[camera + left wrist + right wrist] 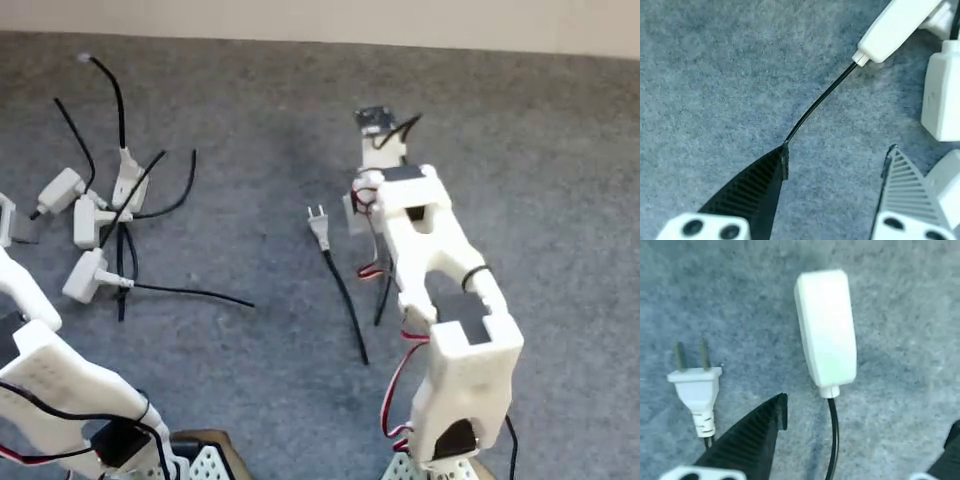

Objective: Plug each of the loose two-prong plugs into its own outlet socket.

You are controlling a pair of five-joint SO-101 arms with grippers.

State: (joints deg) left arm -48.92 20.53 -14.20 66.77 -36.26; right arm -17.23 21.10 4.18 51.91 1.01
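Note:
A loose white two-prong plug (318, 225) (695, 385) lies on the grey carpet with its black cord trailing toward the arms. Beside it lies a white outlet socket (826, 325) with its own black cord. My right gripper (867, 412) (358, 205) hovers open just short of both, its black finger (757, 435) between plug and socket cord. Several white sockets (88, 220) with black cords cluster at the far left. My left gripper (838, 149) (12, 225) is open over the carpet by that cluster, its dark finger (760, 185) above the cord of one socket (890, 30).
Black cords (190, 292) sprawl out from the left cluster across the carpet. Two more white socket bodies (942, 95) lie close beside my left gripper's pale finger (900, 185). A small dark camera (375, 122) sits on the right arm. A pale wall edges the far side.

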